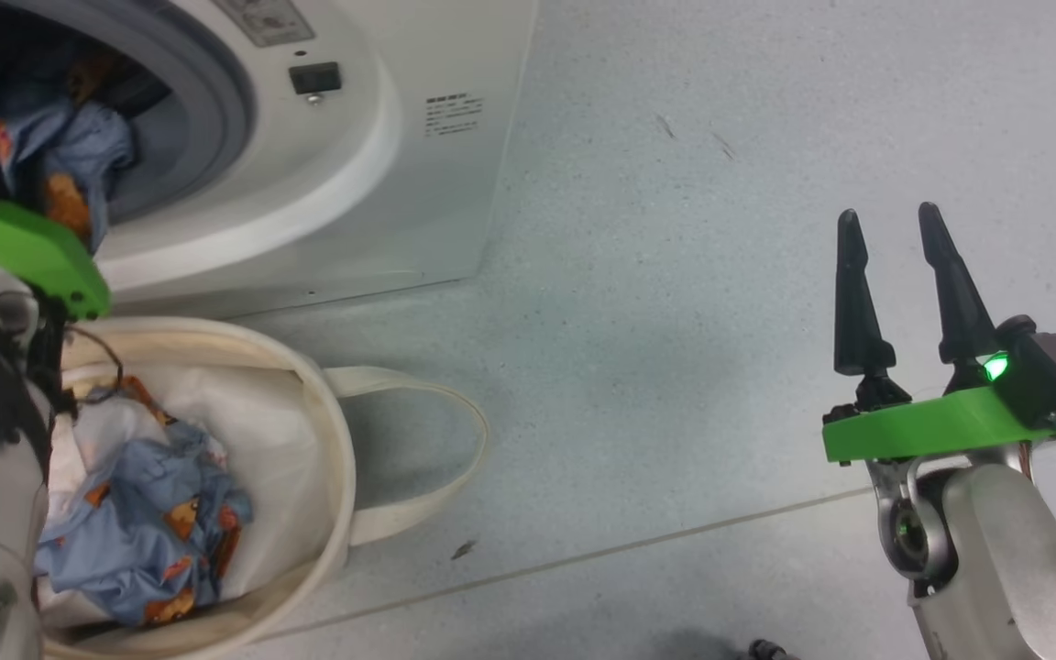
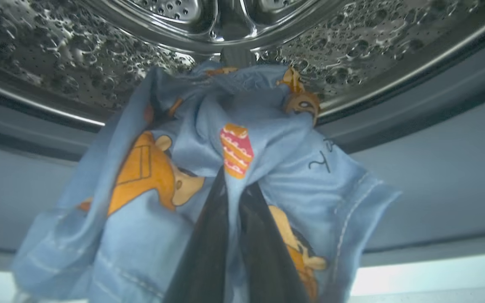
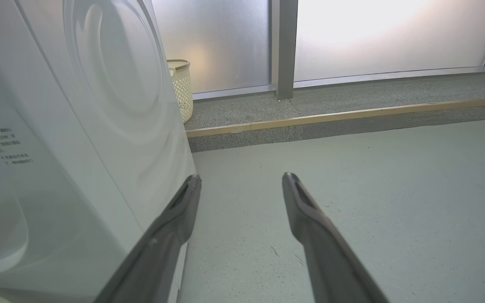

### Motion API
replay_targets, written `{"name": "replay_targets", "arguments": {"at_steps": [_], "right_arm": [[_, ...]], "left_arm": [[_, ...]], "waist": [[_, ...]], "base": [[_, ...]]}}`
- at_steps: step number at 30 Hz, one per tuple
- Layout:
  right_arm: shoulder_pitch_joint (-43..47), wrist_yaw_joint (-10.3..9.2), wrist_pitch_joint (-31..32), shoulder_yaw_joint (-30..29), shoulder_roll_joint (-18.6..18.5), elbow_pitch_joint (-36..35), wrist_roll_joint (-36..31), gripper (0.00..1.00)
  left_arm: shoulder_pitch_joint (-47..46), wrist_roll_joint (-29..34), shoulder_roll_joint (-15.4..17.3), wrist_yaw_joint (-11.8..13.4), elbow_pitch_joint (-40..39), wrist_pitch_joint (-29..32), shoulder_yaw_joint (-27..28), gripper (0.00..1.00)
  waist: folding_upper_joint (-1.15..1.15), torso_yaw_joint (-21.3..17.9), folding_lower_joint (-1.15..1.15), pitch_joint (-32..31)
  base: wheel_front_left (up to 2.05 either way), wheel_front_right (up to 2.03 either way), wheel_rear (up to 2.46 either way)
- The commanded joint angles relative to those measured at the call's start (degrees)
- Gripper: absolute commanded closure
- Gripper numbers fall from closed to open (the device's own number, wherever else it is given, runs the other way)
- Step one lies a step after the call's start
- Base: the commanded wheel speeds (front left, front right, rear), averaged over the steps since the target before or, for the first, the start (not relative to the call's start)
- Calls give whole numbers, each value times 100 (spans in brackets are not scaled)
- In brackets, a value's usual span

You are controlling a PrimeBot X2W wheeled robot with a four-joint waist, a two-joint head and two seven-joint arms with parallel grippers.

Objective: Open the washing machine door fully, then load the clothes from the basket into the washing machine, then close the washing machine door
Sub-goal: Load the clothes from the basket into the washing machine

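While the left arm reaches into the washing machine (image 1: 381,165), its left fingers (image 2: 204,248) are clamped together on a light blue garment (image 2: 267,160) that bunches past their tips before the steel drum (image 2: 352,38). The right fingers (image 1: 858,302) stand apart, pointing level over the grey floor (image 1: 675,367), the machine's white side just left of them. More clothes (image 1: 143,522) lie in the basket (image 1: 340,458) behind the left wrist.
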Motion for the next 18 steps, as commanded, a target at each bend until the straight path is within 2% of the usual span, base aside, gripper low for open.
{"name": "replay_targets", "arguments": {"at_steps": [1, 5, 12, 18], "right_arm": [[2, 2, -71, 81, -15, -147, -24, 0], [14, 2, -71, 137, -23, -142, -6, 0], [27, 2, -71, 203, -73, -190, -6, 0], [119, 2, -71, 30, -114, -328, -47, 0]], "left_arm": [[-312, 28, 195, -11, -163, -137, 25, 100], [-551, 15, 161, -69, -245, -238, -10, 100], [-905, -22, 401, -151, -382, -303, 12, 100], [-1032, -104, 680, -137, -1327, -316, 294, 100]], "waist": [[0, 73, 0, -68], [0, 119, 0, -97], [0, -56, 0, 68], [0, -290, 0, 404]], "base": [[0, 0, 0], [0, 0, 0], [0, 0, 0], [0, 0, 0]]}}
